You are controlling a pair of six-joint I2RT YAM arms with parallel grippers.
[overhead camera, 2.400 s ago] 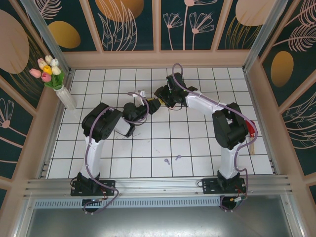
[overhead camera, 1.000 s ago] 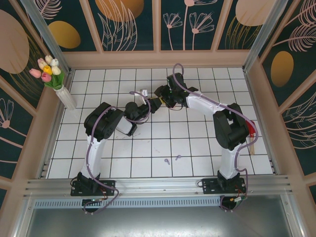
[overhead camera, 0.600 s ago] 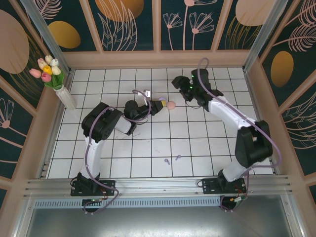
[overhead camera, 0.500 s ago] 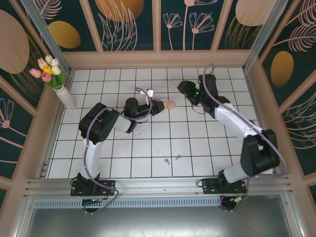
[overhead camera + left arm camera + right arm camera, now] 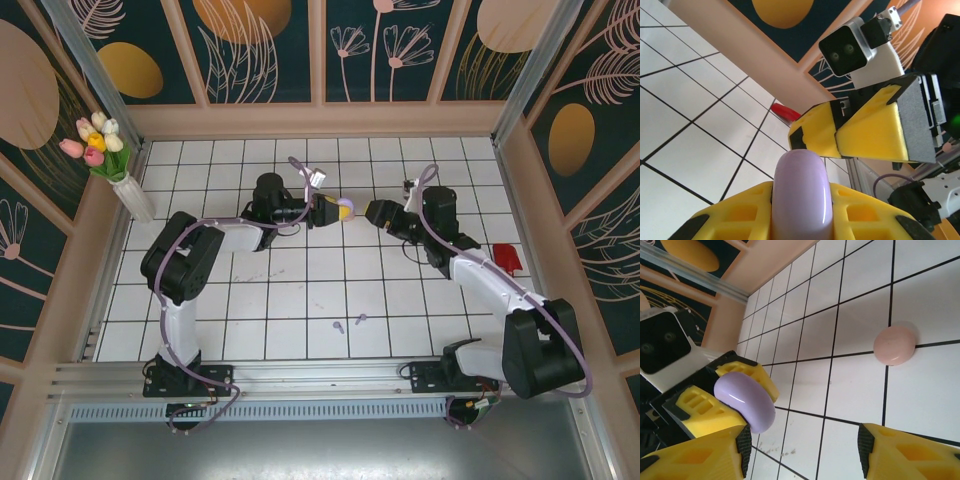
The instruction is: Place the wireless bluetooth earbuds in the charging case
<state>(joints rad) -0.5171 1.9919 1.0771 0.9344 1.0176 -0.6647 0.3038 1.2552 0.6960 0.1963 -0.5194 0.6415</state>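
Note:
My left gripper [image 5: 335,211] is shut on a round lilac charging case [image 5: 801,195], held on edge between its yellow fingers above the tiles. In the right wrist view the same lilac case [image 5: 745,402] pokes out of the left gripper [image 5: 722,392]. My right gripper [image 5: 802,452] is open with nothing between its fingers. It faces the left gripper from the right, a short gap away, as the right gripper [image 5: 372,211] and the right gripper [image 5: 865,130] show. A pale pink round case [image 5: 894,345] lies shut on the tiles. Two tiny lilac earbuds [image 5: 340,326] [image 5: 360,319] lie near the front.
A white vase of tulips [image 5: 120,180] stands in the back left corner. A small red object [image 5: 507,258] lies by the right wall. Wooden walls [image 5: 320,120] ring the white tiled table [image 5: 300,290].
My right gripper let go near the left gripper, swung away to the back right, then came back raised, facing it. The left gripper moved up and to the right with the lilac case.

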